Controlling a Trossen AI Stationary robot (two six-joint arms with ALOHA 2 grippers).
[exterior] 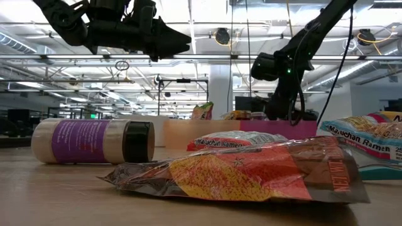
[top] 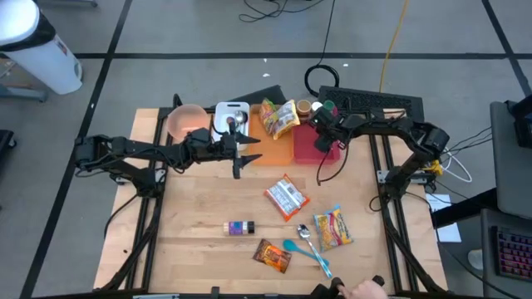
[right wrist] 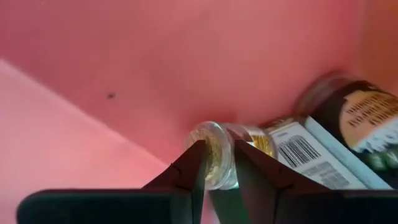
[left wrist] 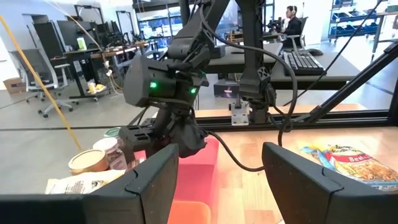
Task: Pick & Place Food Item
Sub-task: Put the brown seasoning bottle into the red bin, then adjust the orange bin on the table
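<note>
Small jar [right wrist: 217, 163] clamped between right end effector [right wrist: 219, 163] fingers, pink bin [right wrist: 124, 62].

small jar [right wrist: 219, 163] between right hand [right wrist: 219, 177] fingers: contents too blurred to identify. neighbouring jar [right wrist: 354, 124] cut off by frame edge (label unreadable). low view: ramen packet [exterior: 367, 141] cropped at right; spice bottle [exterior: 94, 142] text illegible.

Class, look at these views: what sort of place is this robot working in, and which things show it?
Most likely an open-plan robotics lab or office: exposed ceiling pipes and lights, desks with office chairs, a seated person at a workstation, and a keyboard beside the wooden table.
</note>
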